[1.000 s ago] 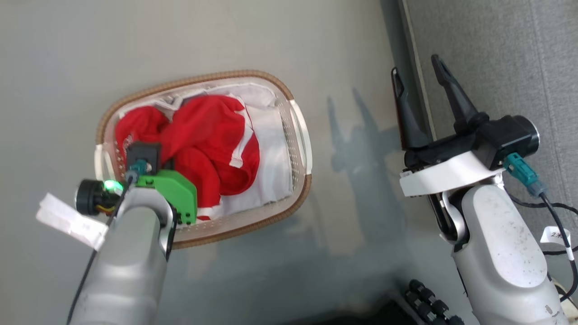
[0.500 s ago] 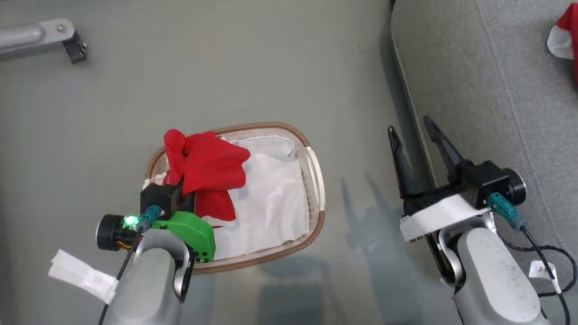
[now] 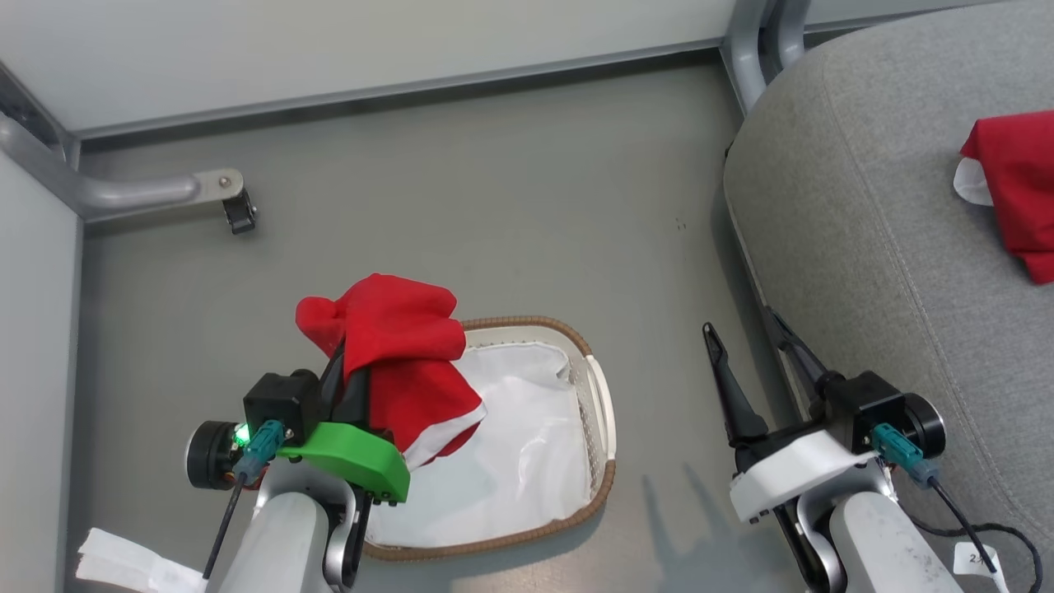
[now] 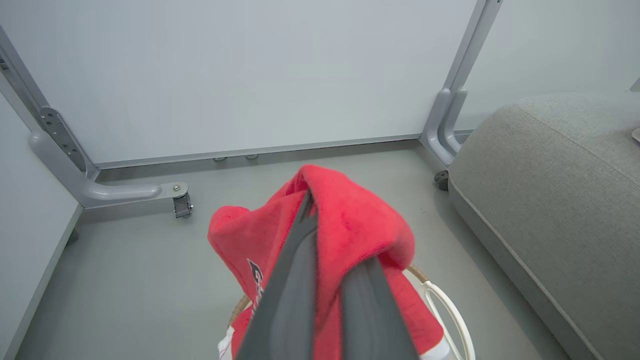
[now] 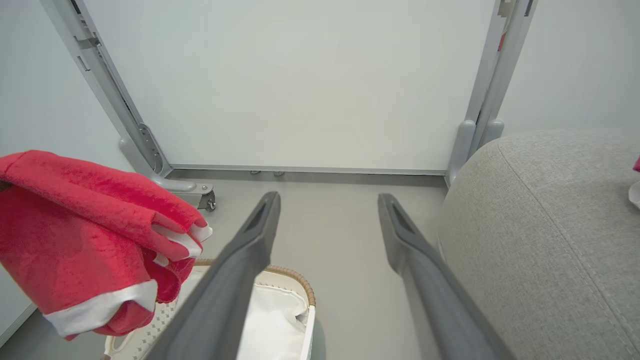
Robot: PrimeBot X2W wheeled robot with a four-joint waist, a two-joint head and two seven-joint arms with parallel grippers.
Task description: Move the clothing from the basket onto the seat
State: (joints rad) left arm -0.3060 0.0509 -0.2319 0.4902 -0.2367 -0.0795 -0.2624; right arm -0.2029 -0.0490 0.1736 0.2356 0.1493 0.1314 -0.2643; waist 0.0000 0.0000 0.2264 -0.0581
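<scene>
Above basket (image 3: pixel 608 482), left gripper (image 4: pixel 320 212) pinches jersey (image 3: pixel 403 329), seemingly draped lengthwise downward.

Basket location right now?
Head view, lower centre, on the floor: the basket has its left end under the red jersey held by the left gripper, with the right gripper and the grey seat to its right.

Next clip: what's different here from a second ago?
The left gripper, shut on the red jersey, has lifted it from inside the basket to above it, baring the white cloth. The right gripper stays open beside the seat. The framing shift is the head camera moving.
</scene>
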